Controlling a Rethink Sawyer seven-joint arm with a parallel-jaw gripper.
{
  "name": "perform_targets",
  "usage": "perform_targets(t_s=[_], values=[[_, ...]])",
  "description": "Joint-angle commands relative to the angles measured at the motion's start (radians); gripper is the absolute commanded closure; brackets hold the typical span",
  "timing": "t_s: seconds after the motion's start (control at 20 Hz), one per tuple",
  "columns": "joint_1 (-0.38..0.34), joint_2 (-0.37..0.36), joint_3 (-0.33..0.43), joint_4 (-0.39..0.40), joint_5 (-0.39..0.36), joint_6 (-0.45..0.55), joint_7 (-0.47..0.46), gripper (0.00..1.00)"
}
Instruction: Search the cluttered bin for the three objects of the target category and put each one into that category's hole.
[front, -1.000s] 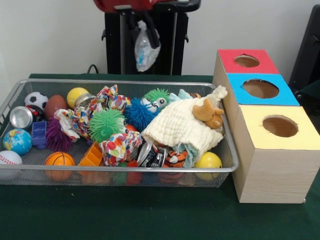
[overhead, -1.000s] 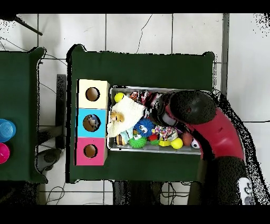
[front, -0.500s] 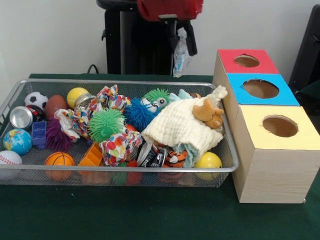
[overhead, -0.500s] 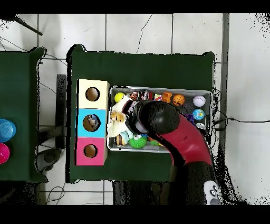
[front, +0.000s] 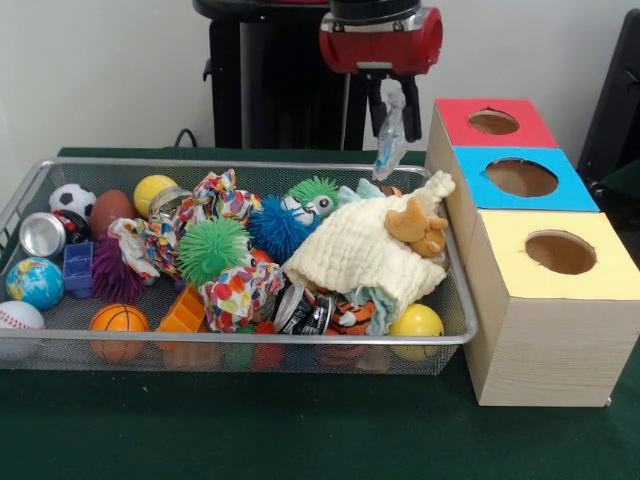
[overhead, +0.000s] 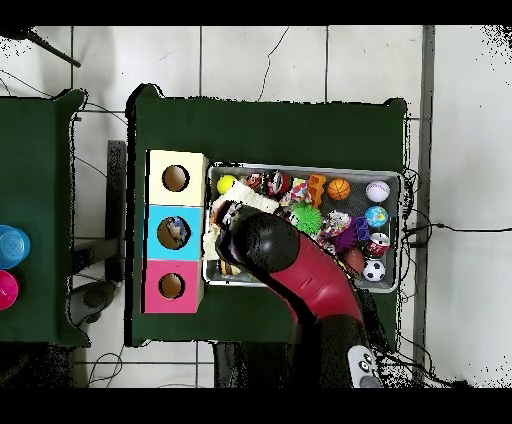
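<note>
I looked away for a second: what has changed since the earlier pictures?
The gripper, shut on a crumpled clear plastic bottle, carried it across the bin toward the box with the three holes, and now hangs beside the blue section. The bin's toys and the box stayed put.
</note>
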Motion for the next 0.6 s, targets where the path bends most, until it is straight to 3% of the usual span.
perform_targets(t_s=[0.05, 0.4, 0.6], values=[[0.043, 0.015, 0.075, 0.099, 0.051, -0.041, 0.255, 1.0], [0.168, 0.002, -0.051, -0.011, -0.002, 0.136, 0.387, 1.0], [0.208, 0.011, -0.088, -0.064, -0.008, 0.184, 0.425, 1.0]])
